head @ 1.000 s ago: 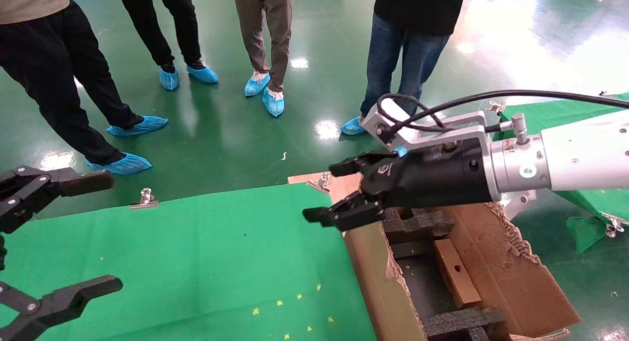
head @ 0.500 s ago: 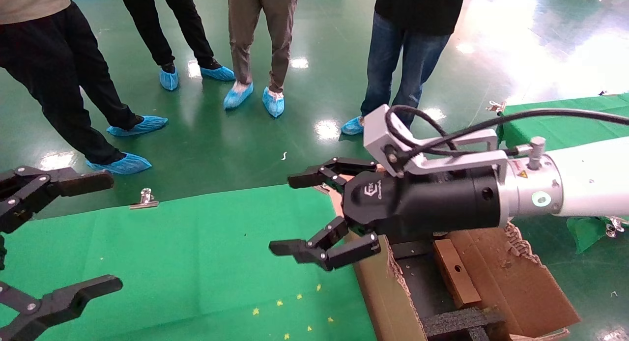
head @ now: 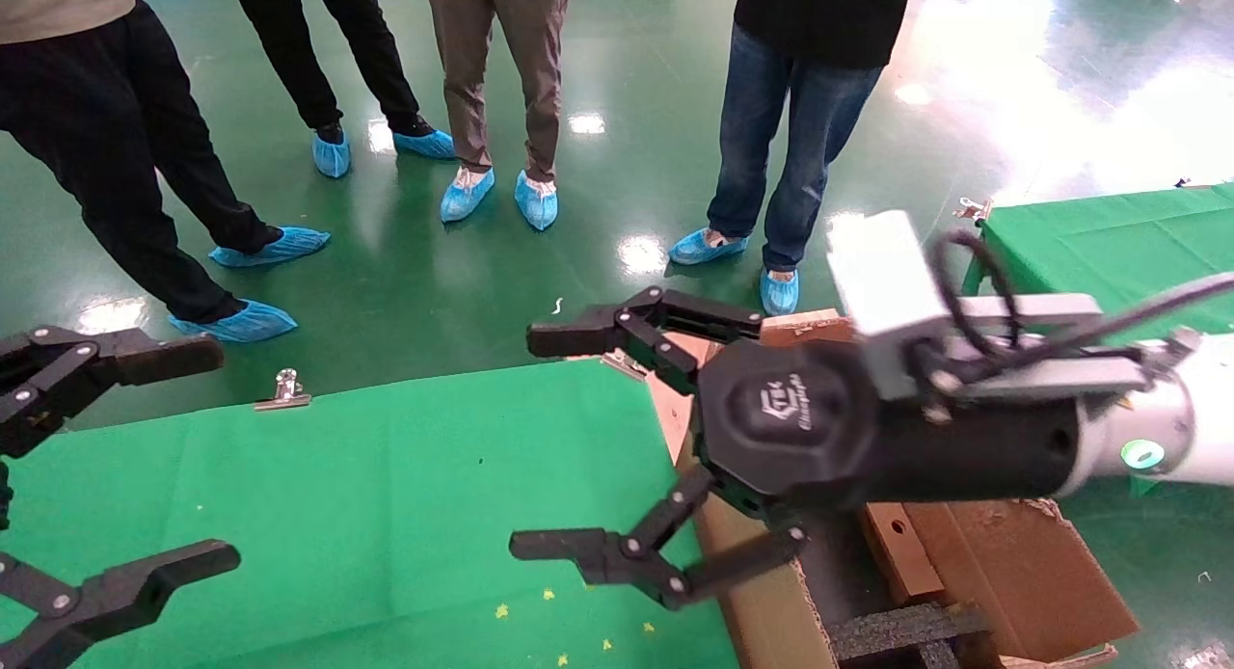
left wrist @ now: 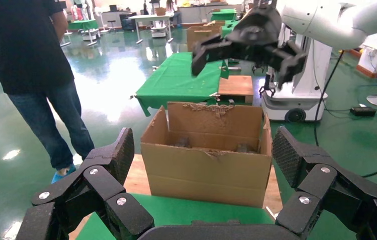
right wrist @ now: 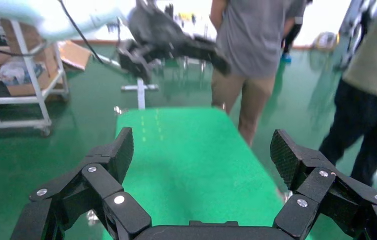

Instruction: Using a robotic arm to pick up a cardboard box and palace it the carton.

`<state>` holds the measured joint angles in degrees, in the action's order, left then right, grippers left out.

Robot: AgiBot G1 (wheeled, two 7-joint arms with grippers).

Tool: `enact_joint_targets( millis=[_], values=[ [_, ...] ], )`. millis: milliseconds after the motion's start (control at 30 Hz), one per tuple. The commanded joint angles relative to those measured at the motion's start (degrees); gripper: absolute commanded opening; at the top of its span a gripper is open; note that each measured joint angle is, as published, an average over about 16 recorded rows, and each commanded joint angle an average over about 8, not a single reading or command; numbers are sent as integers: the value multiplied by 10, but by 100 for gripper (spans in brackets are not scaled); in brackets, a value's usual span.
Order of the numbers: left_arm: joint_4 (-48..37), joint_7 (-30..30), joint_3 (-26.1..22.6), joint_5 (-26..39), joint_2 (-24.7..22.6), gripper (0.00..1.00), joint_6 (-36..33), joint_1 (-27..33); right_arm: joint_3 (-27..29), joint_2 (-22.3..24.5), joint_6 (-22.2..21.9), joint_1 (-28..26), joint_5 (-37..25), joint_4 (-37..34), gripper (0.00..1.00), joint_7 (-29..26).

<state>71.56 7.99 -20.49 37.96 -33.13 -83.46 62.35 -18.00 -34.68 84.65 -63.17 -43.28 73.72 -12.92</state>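
The small flat cardboard box [head: 906, 563], with a round hole, lies inside the large torn carton [head: 1022, 573] at the lower right. My right gripper [head: 535, 442], on the white arm, hangs open and empty over the gap between the green table and the carton's left wall. In the right wrist view it [right wrist: 201, 150] looks along the green table. My left gripper [head: 214, 457] is open and empty at the table's left edge. In the left wrist view it [left wrist: 202, 150] faces the carton [left wrist: 209, 170] with the right gripper [left wrist: 249, 42] above it.
A green cloth table [head: 386, 486] with a metal clip [head: 286, 389] at its far edge fills the centre-left. Black foam inserts [head: 897, 630] sit in the carton. Several people [head: 800, 120] stand on the green floor beyond. A second green table [head: 1089, 226] is at the right.
My right gripper has swung from above the carton out to the left and nearer the camera, and its jaws have stayed wide open. The small box stays in the carton. The left arm has not moved.
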Motion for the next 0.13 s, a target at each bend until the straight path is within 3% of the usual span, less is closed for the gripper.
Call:
enact_joint_targets(
  millis=[33,133],
  values=[
    [0,0,0,0,0,100,0,0,28,-5,14,22,20,-2,100,27],
    [0,0,0,0,0,100,0,0,36,-6,18,29,26,-3,100,34]
  ],
)
